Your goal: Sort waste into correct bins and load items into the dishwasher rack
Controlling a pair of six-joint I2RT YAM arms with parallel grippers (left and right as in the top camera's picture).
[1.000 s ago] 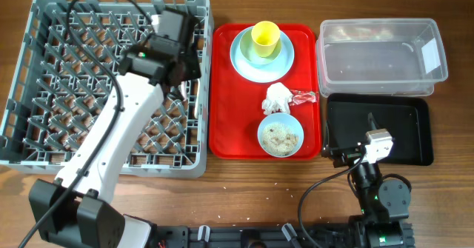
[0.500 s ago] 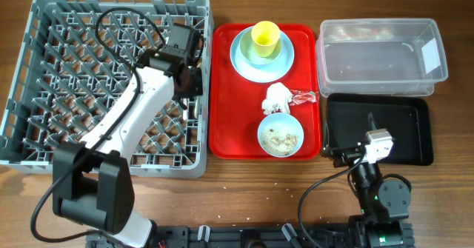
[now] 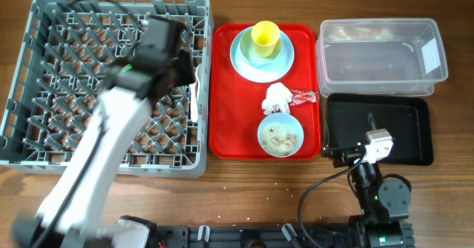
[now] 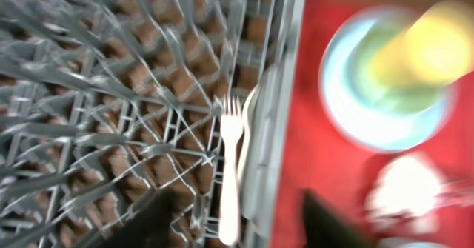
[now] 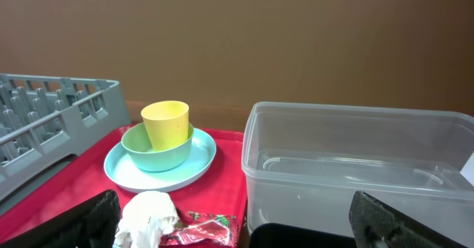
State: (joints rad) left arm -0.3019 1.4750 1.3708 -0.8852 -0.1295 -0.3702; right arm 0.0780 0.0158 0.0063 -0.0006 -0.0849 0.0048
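A white fork and spoon lie side by side in the grey dishwasher rack, against its right wall. My left gripper hovers just above them, open, with nothing between its fingers. On the red tray a yellow cup stands in a bowl on a pale blue plate. Below them are a crumpled napkin, a red wrapper and a bowl of rice scraps. My right gripper rests low, open wide and empty.
The clear tub stands at the back right with the black tray in front of it. The right arm's base sits at the table's front edge, beside the black tray. The left arm stretches across the rack.
My left gripper has opened and let go of the fork, which now lies beside the spoon in the rack. The left arm has lifted and shifted a little. The right arm has not moved.
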